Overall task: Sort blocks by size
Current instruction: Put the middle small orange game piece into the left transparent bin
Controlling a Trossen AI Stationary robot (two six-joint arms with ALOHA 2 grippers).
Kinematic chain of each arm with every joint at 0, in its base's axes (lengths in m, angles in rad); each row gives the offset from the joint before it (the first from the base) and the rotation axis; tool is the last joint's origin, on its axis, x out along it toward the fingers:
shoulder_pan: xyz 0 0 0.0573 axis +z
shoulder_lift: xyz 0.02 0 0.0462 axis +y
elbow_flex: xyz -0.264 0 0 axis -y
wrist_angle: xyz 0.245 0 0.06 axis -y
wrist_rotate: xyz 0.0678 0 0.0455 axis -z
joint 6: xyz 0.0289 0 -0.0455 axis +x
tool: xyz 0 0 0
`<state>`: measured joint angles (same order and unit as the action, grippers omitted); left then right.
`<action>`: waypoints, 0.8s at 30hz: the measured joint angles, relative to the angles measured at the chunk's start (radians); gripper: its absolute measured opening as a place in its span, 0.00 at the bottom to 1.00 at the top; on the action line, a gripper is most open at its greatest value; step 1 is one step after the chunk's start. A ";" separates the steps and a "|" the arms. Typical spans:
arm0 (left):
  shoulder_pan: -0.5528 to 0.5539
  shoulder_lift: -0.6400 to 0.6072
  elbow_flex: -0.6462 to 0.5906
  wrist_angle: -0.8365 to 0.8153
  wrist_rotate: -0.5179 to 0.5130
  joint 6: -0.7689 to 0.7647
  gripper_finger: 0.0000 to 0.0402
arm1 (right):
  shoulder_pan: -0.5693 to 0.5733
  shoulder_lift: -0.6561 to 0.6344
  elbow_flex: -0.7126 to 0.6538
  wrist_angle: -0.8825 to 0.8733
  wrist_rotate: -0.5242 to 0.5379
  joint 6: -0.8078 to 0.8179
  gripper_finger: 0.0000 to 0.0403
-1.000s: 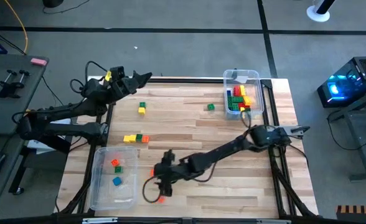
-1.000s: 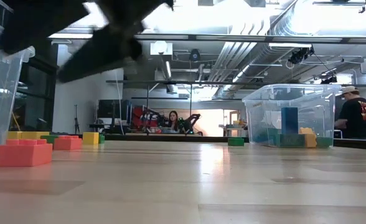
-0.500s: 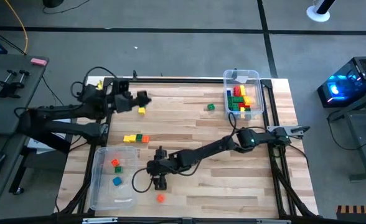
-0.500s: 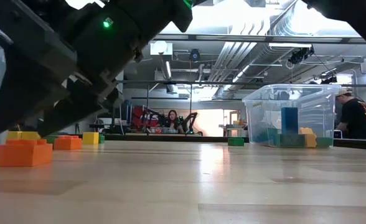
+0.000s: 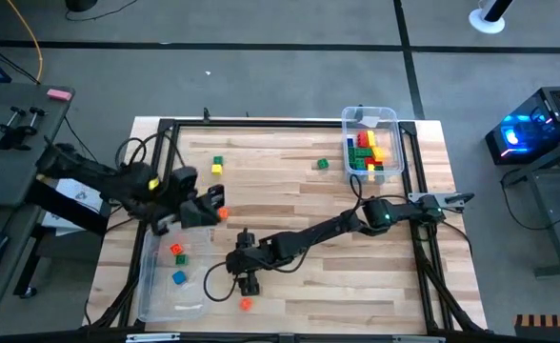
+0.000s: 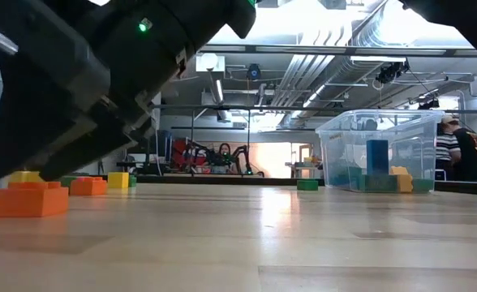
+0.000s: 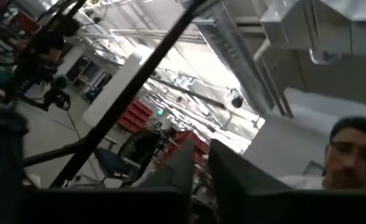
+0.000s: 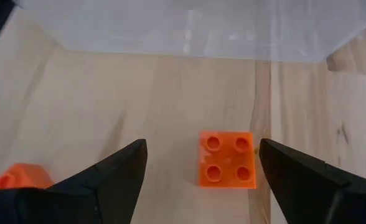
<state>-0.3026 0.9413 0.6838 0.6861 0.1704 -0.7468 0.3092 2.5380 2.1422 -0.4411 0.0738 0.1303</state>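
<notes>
My right gripper (image 8: 203, 146) hangs open, pointing down over the table near its front edge (image 5: 247, 284). An orange square block (image 8: 228, 158) lies flat on the wood between its fingers, nearer one of them, untouched. A second orange block (image 8: 15, 177) lies beside it (image 5: 245, 304). My left gripper (image 5: 218, 197) is at the table's left, beside an orange block (image 5: 223, 213) at the end of a short row. In the left wrist view its fingers (image 7: 189, 163) stand together with nothing seen between them (image 7: 201, 146).
A clear bin (image 5: 151, 286) at the near left holds an orange and a blue block. Another clear bin (image 5: 390, 119) at the far right holds several blocks. Green (image 5: 217, 161), yellow (image 5: 217, 170) and green (image 5: 322, 164) blocks lie loose at the far side. People show beyond the table.
My left gripper has swung from the table's far-left corner toward the near edge and come beside the yellow-and-orange row, which its arm now partly hides. My right gripper has come down closer to the table over the orange block.
</notes>
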 joint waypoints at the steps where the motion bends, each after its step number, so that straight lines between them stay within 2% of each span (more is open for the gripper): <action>1: -0.035 0.000 0.015 -0.022 -0.031 0.030 0.04 | 0.000 0.006 0.000 0.002 0.006 0.001 0.76; 3: -0.100 0.000 0.056 -0.110 -0.118 0.075 0.03 | -0.003 0.012 -0.002 -0.002 0.011 0.004 0.76; 8: -0.226 0.007 0.192 -0.455 -0.336 0.131 0.01 | -0.004 0.022 -0.024 0.010 0.002 0.000 0.76; 12: -0.299 0.014 0.270 -0.570 -0.460 0.163 0.00 | -0.004 0.022 -0.031 0.035 0.034 0.018 0.70; 15: -0.343 0.014 0.303 -0.586 -0.532 0.210 0.00 | -0.003 0.022 -0.032 0.063 0.073 0.049 0.57; 19: -0.394 0.014 0.357 -0.628 -0.620 0.269 0.00 | -0.011 0.022 -0.032 0.078 0.076 0.047 0.34; 21: -0.415 0.014 0.390 -0.665 -0.656 0.292 0.00 | -0.016 0.019 -0.027 0.055 0.080 0.064 0.28; 24: -0.445 0.014 0.451 -0.726 -0.697 0.335 0.00 | -0.025 0.005 -0.002 -0.043 0.064 0.081 0.08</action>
<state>-0.7475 0.9554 1.1344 -0.0399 -0.5265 -0.4123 0.2839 2.5429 2.1405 -0.4842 0.1374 0.2110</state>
